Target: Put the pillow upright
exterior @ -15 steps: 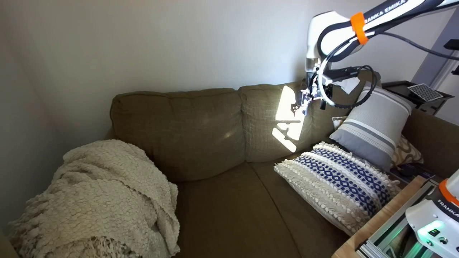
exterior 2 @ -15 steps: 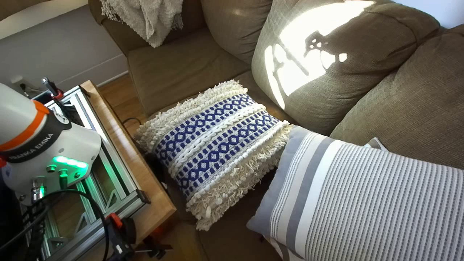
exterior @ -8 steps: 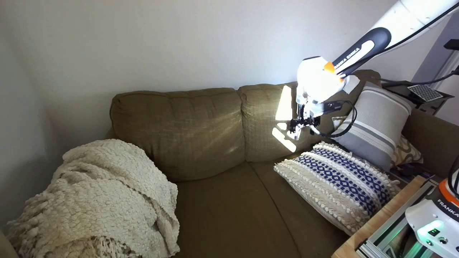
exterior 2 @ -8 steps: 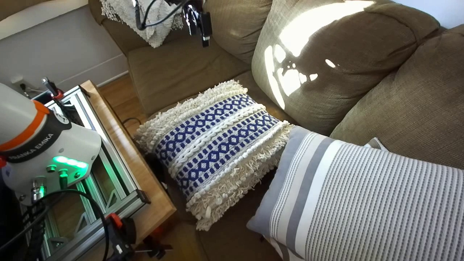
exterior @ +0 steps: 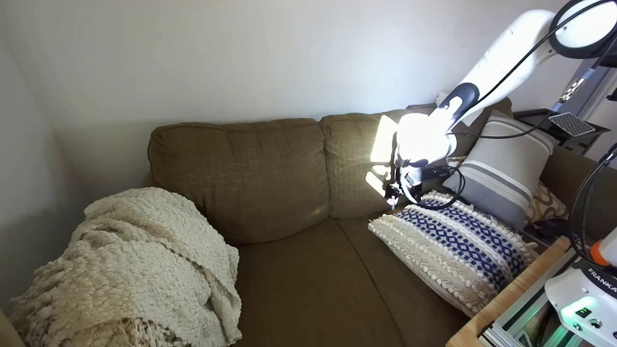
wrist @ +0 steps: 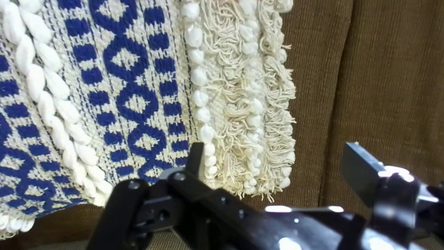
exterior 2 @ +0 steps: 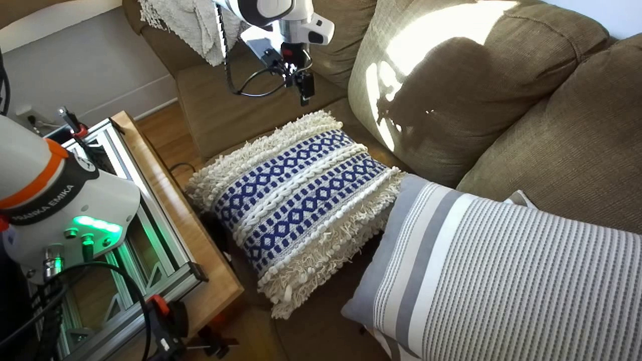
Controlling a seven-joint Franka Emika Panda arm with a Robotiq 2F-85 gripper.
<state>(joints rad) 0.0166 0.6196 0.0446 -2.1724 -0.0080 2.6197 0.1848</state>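
Note:
The pillow, cream-white with navy-blue woven bands and fringed edges, lies flat on the brown sofa seat in both exterior views (exterior: 453, 246) (exterior 2: 296, 200). It fills the left of the wrist view (wrist: 138, 86). My gripper (wrist: 276, 156) is open with a wide gap and nothing in it. In the wrist view a fringed corner of the pillow shows between the fingers, and the right finger (wrist: 360, 170) is over bare seat. In the exterior views the gripper (exterior: 393, 195) (exterior 2: 304, 93) hangs above the seat by the pillow's corner near the backrest, seemingly not touching it.
A white pillow with grey stripes (exterior: 506, 164) (exterior 2: 526, 276) leans beside the pillow, with a brown patterned cushion (exterior: 547, 207) behind it. The wooden table edge (exterior 2: 215, 281) with the robot base borders the pillow's front. The sofa backrest (exterior: 250, 183) and a cream blanket (exterior: 140, 265) stand around.
The arm has come down and forward, bringing the gripper from in front of the backrest to low by the pillow's corner. The pillow has not moved.

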